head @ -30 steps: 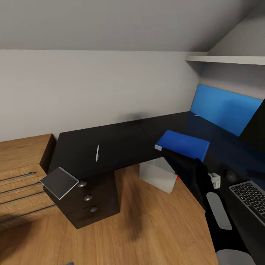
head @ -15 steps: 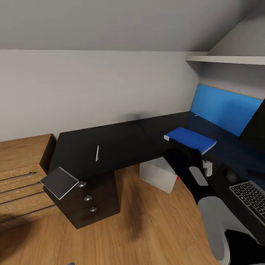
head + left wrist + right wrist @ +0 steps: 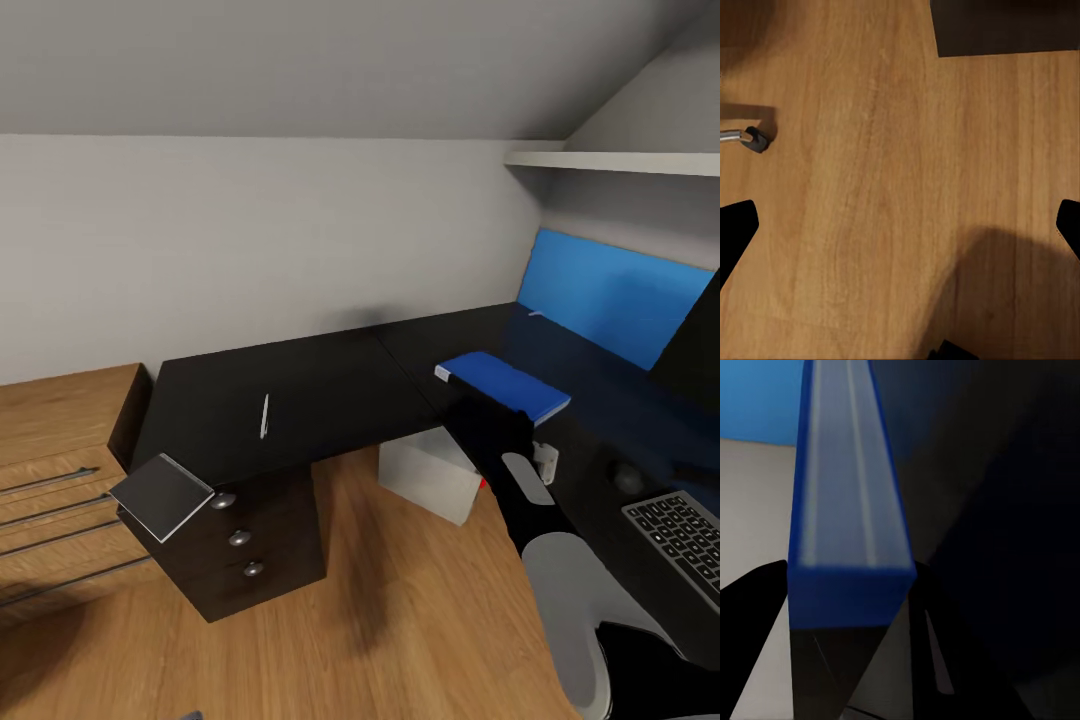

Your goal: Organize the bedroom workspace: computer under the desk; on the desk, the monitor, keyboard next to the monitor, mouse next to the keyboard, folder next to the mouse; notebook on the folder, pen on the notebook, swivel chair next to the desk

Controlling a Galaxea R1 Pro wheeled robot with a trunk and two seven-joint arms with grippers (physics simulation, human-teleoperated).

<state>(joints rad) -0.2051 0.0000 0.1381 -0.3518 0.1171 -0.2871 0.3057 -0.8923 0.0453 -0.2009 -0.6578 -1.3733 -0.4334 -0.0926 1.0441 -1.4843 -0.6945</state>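
Head view | right fingers (image 3: 497, 412) grip folder (image 3: 505, 384) | above desk (image 3: 300, 395)

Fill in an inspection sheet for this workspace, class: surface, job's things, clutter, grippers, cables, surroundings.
Surface: glossy black L-shaped desk, corner bare.
Job's things: bright blue flat folder over the desk; thin white pen on the desk; flat grey notebook overhanging the desk's end; silver-grey keyboard; small black mouse; light grey computer tower under the desk.
Clutter: nothing seen.
Grippers: right gripper shut on the folder's edge; left gripper open over the oak floor.
Cables: nothing seen.
Surroundings: black three-drawer cabinet, blue back panel, white shelf.
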